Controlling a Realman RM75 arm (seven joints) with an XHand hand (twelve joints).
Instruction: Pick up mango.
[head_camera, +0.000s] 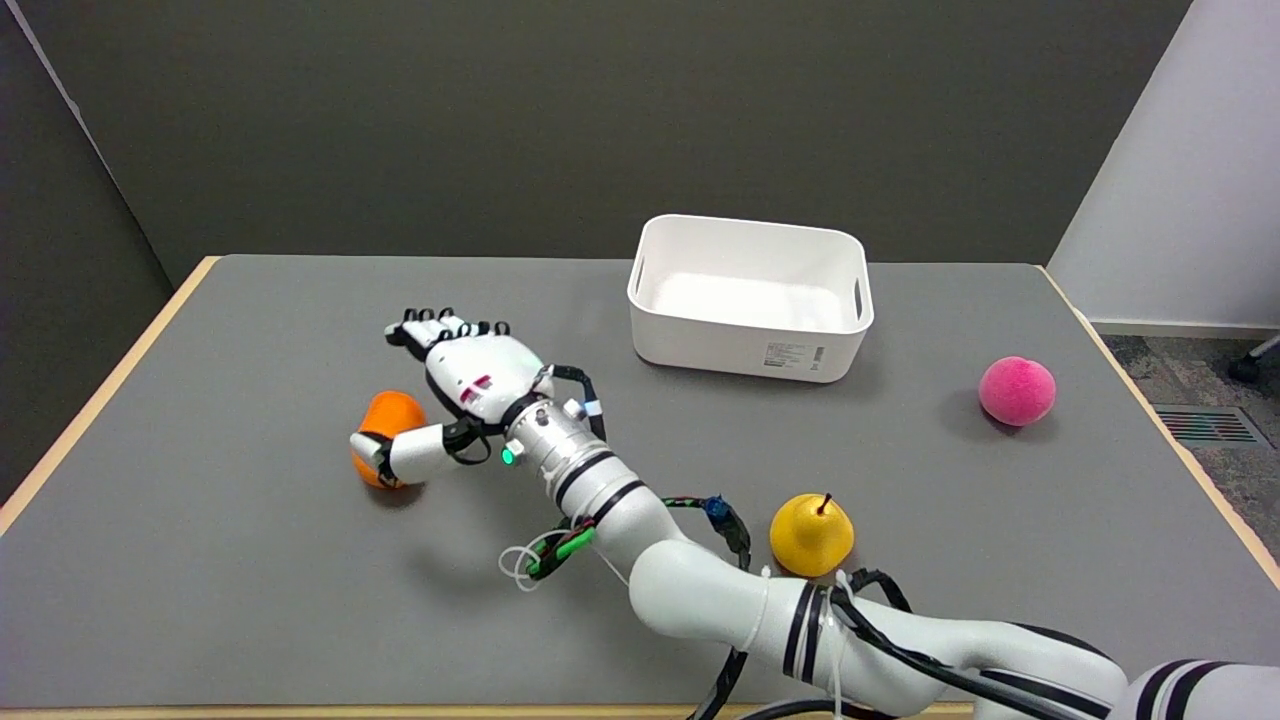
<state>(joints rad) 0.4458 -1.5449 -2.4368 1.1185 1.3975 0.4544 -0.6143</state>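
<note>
- My right hand (468, 385) lies over the orange mango (385, 418) at the table's (250, 580) left; the thumb crosses the mango's front and hides part of it.
- The fingers (440, 325) stretch out beyond the mango; I'm not grasping it.

I am seeing the table (250, 600) showing a matt grey top with a pale wood-look edge. The bin (750, 297) is reading as smooth white plastic, slightly satin. The pink ball (1017, 391) is looking fuzzy, cloth-like. The pear (811, 535) and mango (390, 420) are looking smooth, faintly glossy. The right hand (470, 385) is showing glossy white plastic shells.
</note>
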